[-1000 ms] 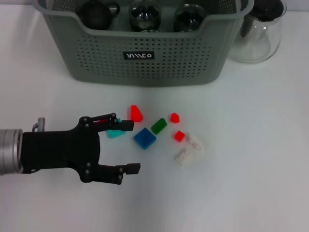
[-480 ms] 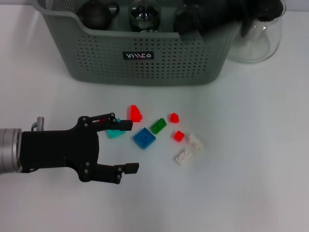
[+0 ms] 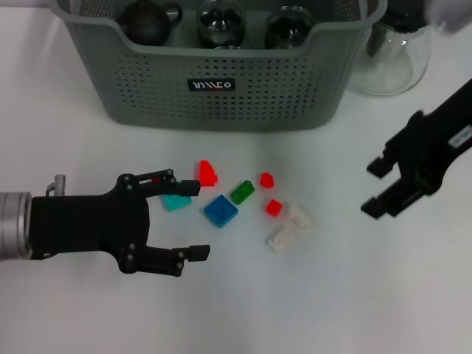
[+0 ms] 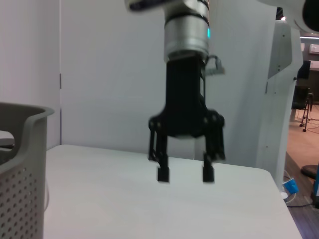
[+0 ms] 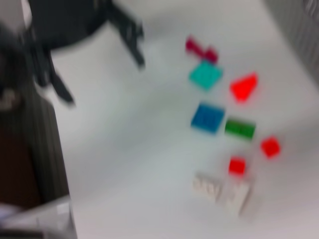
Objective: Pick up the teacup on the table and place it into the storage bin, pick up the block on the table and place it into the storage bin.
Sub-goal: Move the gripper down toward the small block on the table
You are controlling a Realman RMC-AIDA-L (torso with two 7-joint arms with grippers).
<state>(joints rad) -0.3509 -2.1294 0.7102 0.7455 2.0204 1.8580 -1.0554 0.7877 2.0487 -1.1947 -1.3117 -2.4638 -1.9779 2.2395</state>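
Inside storage bin (image 3: 221, 88): dark teapot (image 3: 150, 20), perhaps glassware | both grippers' fingers wide

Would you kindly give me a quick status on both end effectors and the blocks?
Left end effector open beside teal block. Right end effector open, empty, right of blocks. Storage bin holds dark teaware; no block inside visible.

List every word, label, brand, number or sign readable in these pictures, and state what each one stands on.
White stylised lettering on the black label on the front wall of the storage bin: too stylised to read with certainty.
No other text is visible on the blocks, grippers or table.
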